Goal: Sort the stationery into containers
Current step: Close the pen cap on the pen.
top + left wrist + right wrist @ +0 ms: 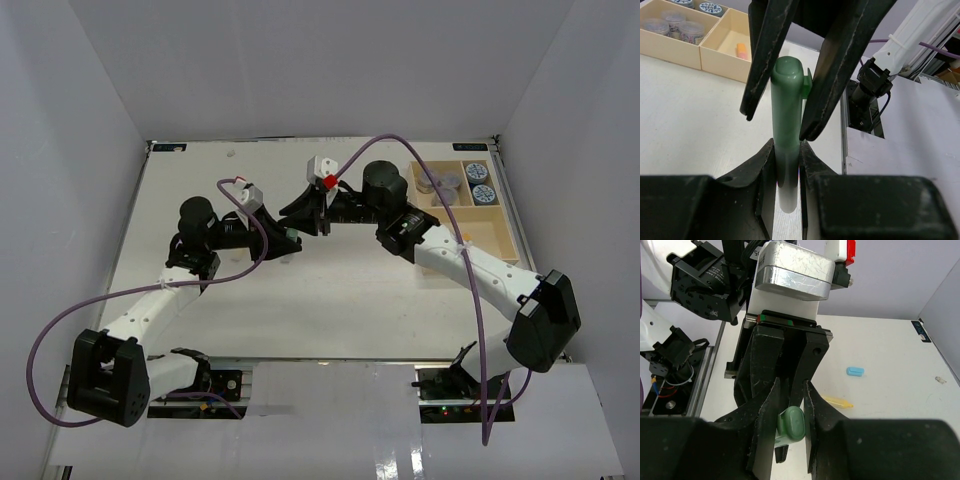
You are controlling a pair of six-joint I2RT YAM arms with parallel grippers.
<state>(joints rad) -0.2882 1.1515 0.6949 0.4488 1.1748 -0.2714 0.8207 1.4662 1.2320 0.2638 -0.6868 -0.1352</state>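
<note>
The green marker point(786, 130) is held between the two grippers above the middle of the counter point(330, 300), its long axis running from one gripper straight into the other. The left gripper point(787, 167) is clamped on the marker's pale lower barrel; the right gripper point(790, 412) is closed around the capped end, its fingers point(840, 60) either side of the cap and clip. So both arms have the marker at once, end to end, in what looks like a handover.

The tray point(485, 245) lies at the far right of the counter, close beside the right arm and well apart from the left. Round tubs already sit in its small sections, and an orange block point(741, 50) lies in the next compartment. The right arm is therefore the one placed to carry the marker over, once the left lets go.

A blue block point(855, 371) and a yellow marker point(837, 402) lie loose on the counter, not yet sorted
</note>
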